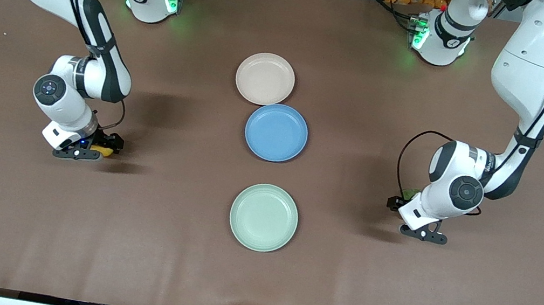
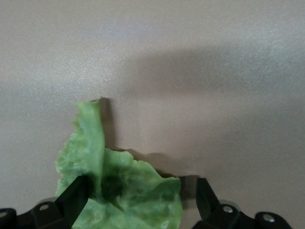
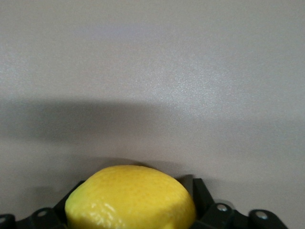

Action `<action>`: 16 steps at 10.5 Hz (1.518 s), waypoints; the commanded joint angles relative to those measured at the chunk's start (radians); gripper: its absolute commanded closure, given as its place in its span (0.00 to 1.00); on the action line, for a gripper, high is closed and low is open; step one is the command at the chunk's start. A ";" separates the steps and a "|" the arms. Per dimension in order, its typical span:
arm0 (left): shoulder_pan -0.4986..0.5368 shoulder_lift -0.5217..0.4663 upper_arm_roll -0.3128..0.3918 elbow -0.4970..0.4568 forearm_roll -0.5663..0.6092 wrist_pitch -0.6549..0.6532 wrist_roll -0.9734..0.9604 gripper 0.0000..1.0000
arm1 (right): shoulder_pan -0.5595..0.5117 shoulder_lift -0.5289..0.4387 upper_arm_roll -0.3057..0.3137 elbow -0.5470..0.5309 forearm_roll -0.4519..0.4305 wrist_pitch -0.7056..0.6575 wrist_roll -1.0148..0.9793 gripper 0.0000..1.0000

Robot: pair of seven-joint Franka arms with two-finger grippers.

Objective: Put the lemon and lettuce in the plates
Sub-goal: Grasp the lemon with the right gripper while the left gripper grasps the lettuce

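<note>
A: Where is the lemon (image 3: pixel 131 198) sitting?
B: On the desk (image 1: pixel 157 221), at nine o'clock from the blue plate (image 1: pixel 276 132), long axis crossing the right hand's (image 1: pixel 101 147) fingers, which are starting to close around it.
A: And the lettuce (image 2: pixel 119 183)?
B: At three o'clock, stem pointing away from the left hand (image 2: pixel 140 198), whose open fingers are straddling it.

Matt plates (image 1: pixel 265 78), dimpled glossy lemon (image 3: pixel 131 198)
</note>
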 commanded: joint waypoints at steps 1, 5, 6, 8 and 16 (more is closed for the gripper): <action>0.009 -0.002 -0.003 -0.025 0.025 0.057 -0.045 0.37 | -0.002 0.000 0.005 -0.002 0.005 0.008 -0.015 0.45; -0.002 -0.009 -0.003 -0.022 0.022 0.062 -0.088 1.00 | 0.001 -0.004 0.005 0.054 0.005 -0.097 -0.013 0.82; -0.003 -0.016 -0.003 -0.021 0.022 0.060 -0.089 1.00 | 0.001 -0.011 0.005 0.100 0.005 -0.195 -0.010 0.82; -0.010 -0.029 -0.005 -0.014 0.022 0.060 -0.120 1.00 | 0.002 -0.020 0.006 0.166 0.006 -0.296 -0.005 0.82; -0.126 -0.060 -0.034 0.064 0.016 0.059 -0.518 1.00 | 0.125 -0.081 0.026 0.277 0.141 -0.577 0.075 0.82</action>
